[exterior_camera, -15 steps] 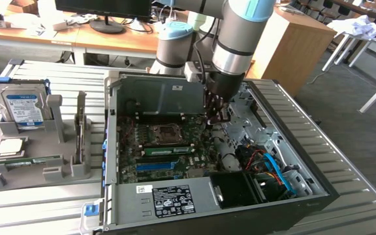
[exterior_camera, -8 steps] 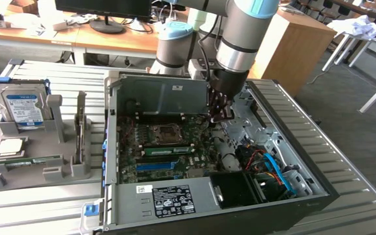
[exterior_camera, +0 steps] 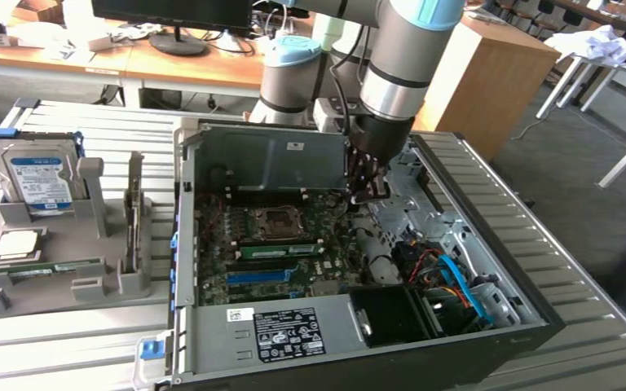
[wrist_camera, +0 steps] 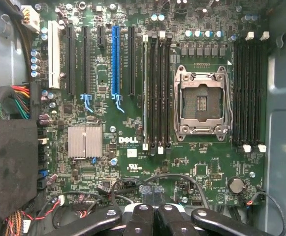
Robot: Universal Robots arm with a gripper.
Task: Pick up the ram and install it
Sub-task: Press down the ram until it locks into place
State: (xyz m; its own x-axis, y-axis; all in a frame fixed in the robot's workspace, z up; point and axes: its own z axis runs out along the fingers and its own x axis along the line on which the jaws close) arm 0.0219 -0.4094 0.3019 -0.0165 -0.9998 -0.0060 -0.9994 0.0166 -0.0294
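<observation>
Your gripper [wrist_camera: 157,216] hangs over the motherboard [wrist_camera: 133,162] with its fingers clenched on nothing, seemingly since the ram [exterior_camera: 278,251] already sits seated in its slot at the exterior view's centre.

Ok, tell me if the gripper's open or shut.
Shut: in the wrist view the gripper has its fingers pressed together, nothing between them.

Case [exterior_camera: 193,244] wall hiding board edge

Silver-grey tubular arm [exterior_camera: 400,57], light-blue joint caps, black cable, black gripper [wrist_camera: 151,216] fingers.
</observation>
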